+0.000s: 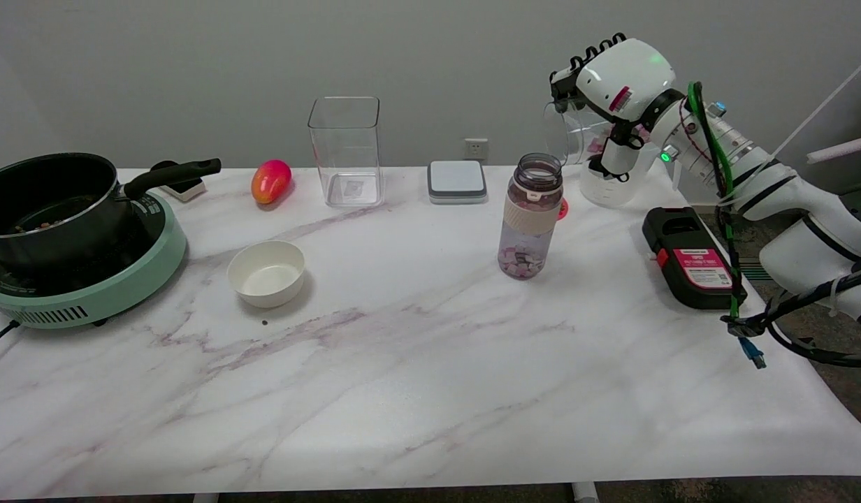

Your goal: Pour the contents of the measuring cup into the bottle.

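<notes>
The clear bottle (532, 216) stands upright right of the table's middle, its mouth open, with a beige band around it and pink and purple pieces in its bottom. My right hand (616, 91) is up at the back right and grips the clear measuring cup (598, 164), which is to the right of and behind the bottle. A few pinkish pieces show through the cup's wall. The cup's mouth faces left, apart from the bottle's mouth. I cannot tell whether the cup's base touches the table.
A black and red device (689, 257) lies under my forearm. A grey-lidded box (457, 181), a tall clear container (346, 151) and a mango (270, 181) line the back. A white bowl (266, 273) and a black pot (49, 202) on a green cooker (102, 293) sit left.
</notes>
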Robot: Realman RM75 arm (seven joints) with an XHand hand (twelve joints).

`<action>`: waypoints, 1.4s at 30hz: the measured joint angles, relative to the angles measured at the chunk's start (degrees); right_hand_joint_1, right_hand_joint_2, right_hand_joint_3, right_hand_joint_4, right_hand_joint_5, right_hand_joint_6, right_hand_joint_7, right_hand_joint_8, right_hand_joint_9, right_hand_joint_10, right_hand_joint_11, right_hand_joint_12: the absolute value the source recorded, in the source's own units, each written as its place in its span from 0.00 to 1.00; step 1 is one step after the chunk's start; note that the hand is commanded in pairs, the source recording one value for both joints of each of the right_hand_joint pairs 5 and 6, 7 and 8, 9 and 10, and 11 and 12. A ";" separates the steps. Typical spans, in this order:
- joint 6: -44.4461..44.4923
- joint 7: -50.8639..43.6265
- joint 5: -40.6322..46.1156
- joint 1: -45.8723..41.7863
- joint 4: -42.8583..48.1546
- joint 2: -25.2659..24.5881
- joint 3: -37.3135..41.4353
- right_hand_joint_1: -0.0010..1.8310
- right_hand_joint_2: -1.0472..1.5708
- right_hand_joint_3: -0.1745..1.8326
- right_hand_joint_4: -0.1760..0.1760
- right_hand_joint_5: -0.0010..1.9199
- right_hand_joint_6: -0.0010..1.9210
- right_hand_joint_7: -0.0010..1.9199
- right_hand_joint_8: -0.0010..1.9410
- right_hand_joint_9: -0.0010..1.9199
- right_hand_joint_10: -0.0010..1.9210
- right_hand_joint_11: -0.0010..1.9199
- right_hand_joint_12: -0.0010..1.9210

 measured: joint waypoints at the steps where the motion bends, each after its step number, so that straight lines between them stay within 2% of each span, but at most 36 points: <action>1: -0.17 0.01 -0.18 0.10 -0.03 0.00 -0.12 0.81 0.39 0.89 0.50 0.55 0.55 0.70 0.69 0.69 0.69 0.57 0.57; 42: -1.19 0.65 -6.60 2.12 1.68 0.24 -0.46 0.81 0.34 0.92 0.50 0.51 0.51 0.67 0.66 0.67 0.67 0.55 0.55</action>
